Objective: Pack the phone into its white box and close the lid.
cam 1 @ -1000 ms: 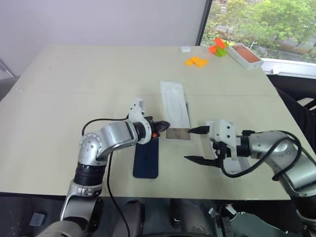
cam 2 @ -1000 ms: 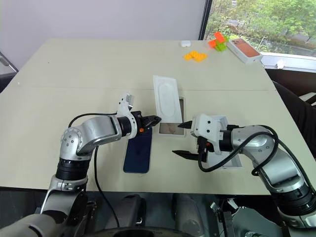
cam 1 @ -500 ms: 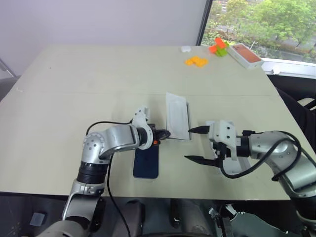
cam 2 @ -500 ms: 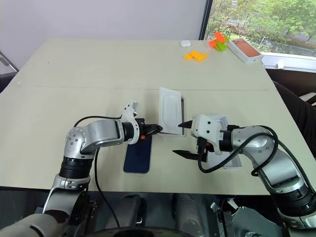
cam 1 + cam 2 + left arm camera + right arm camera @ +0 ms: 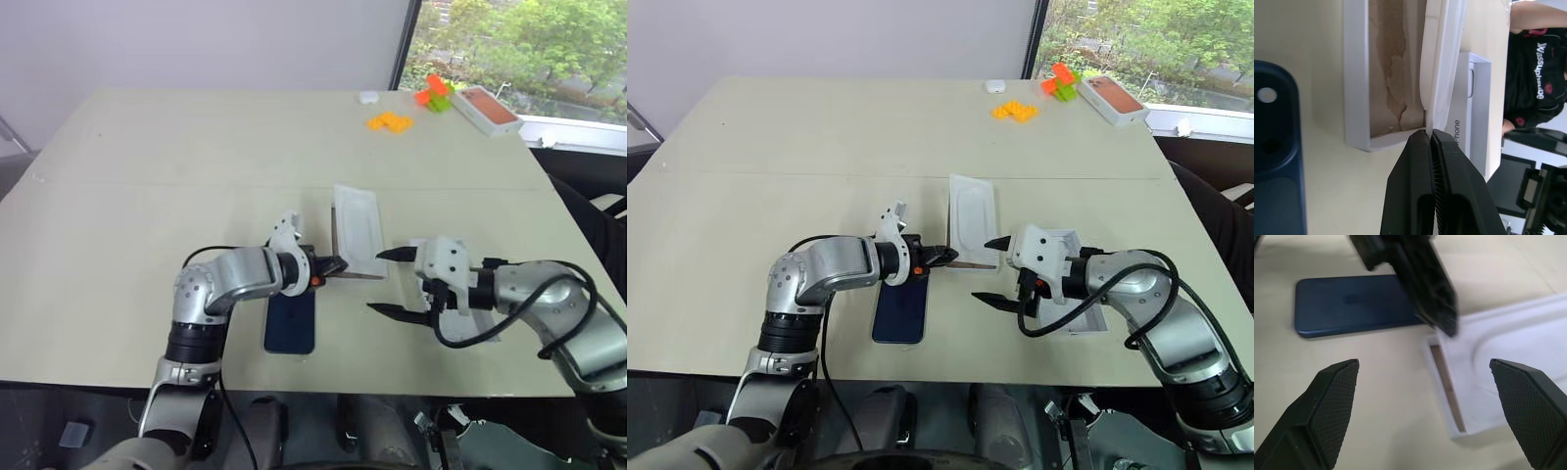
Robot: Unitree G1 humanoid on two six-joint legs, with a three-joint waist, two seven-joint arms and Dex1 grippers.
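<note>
Left wrist view shows the left gripper (image 5: 1429, 133) pinched shut on the edge of the white moulded insert (image 5: 1442, 63), lowering it, tilted, into the white box (image 5: 1357, 78), with the phone (image 5: 291, 320) still just beside. The right gripper (image 5: 390, 284) waits wide open near the box; the lid (image 5: 1073, 315) lies under it.

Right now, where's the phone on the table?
In the head views the phone lies flat near the table's front edge, just left of the white box, partly under the left gripper.
</note>
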